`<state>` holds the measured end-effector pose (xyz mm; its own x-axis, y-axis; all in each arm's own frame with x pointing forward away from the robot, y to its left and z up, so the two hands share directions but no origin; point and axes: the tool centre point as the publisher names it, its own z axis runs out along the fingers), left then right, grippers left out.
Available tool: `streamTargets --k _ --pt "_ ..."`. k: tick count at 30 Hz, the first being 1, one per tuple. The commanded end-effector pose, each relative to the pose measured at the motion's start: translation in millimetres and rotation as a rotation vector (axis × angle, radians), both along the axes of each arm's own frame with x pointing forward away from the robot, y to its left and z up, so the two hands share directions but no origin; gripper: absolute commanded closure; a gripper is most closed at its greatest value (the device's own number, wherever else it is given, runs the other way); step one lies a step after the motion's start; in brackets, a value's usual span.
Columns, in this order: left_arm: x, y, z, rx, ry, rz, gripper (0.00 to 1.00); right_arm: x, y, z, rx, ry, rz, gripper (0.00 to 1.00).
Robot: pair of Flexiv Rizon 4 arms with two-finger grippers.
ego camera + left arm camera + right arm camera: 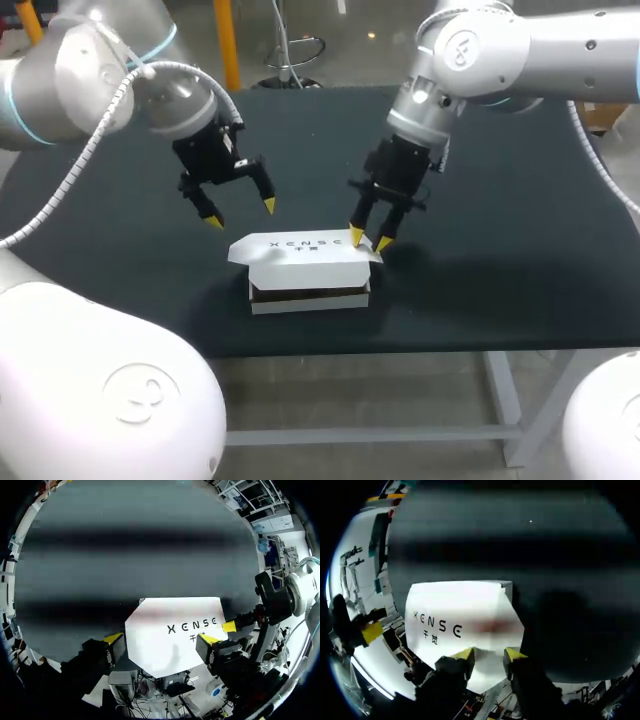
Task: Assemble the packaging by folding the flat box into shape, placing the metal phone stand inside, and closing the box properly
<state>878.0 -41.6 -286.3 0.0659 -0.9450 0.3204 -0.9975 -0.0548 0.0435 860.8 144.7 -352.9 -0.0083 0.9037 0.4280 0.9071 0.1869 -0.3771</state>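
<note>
White box [310,285] is seen near the middle of the dark table [500,250], toward its front edge, folded into shape. Its printed lid [300,248] is laid over the top but not fully down: a dark gap is left along the front between lid and base. The contents are hidden by the lid. Right gripper [369,240] is positioned at the lid's right end, fingers parted by a narrow gap and nothing pinched between them. Both yellow tips are placed on or just above the lid surface, and contact cannot be confirmed. Left gripper [240,212] is held above the table just behind the box's left part, clear of it, fingers spread wide and empty. In the left wrist view the lid is seen ahead of and between the spread fingers, untouched.
</note>
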Motion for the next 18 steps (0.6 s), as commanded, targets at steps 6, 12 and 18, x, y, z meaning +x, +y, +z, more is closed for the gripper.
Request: streamTargets --k 6,12,18 --pt "2.4 -6 -12.5 0.014 0.137 -0.045 0.51 -0.6 -2 -3 0.004 -0.001 -0.005 0.58" --pt "-7.2 -7 -21.8 0.047 0.164 -0.028 0.38 0.0 -1 -5 0.006 0.0 -0.004 0.58" --pt "-17.8 -6 -27.0 0.068 0.191 0.01 0.42 0.4 0 -4 0.0 -0.006 -0.001 0.58"
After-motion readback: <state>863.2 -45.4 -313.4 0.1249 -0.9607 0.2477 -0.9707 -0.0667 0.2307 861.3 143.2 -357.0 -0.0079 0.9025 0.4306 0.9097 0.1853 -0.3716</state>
